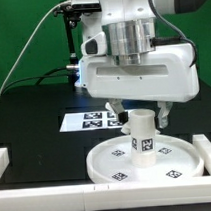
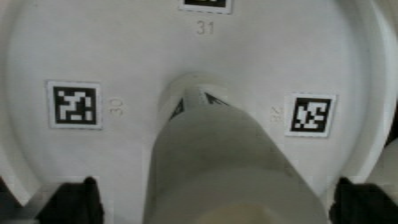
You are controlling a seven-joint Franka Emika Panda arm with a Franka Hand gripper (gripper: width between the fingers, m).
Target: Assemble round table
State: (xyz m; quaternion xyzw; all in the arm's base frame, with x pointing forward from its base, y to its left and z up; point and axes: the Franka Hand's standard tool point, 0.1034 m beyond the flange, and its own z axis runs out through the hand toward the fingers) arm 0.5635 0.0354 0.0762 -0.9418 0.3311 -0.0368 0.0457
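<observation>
The large rimmed round disc [image 1: 117, 165] lies flat on the black table in front. The short thick cylinder leg [image 1: 142, 137] stands upright at its middle. My gripper [image 1: 137, 114] hangs right over the leg, jaws open, one finger on each side of the leg's top and apart from it. In the wrist view the leg [image 2: 231, 150] runs up between the dark fingertips [image 2: 71, 200], with the disc [image 2: 107, 60] and its square tags behind it; my gripper [image 2: 217, 205] is open there too. The flat elongated base piece is out of view.
The marker board [image 1: 86, 121] lies on the table behind the disc. White border rails run at the exterior view's left [image 1: 1, 159], along the front [image 1: 53, 201] and at the right [image 1: 208, 153]. A green wall stands behind.
</observation>
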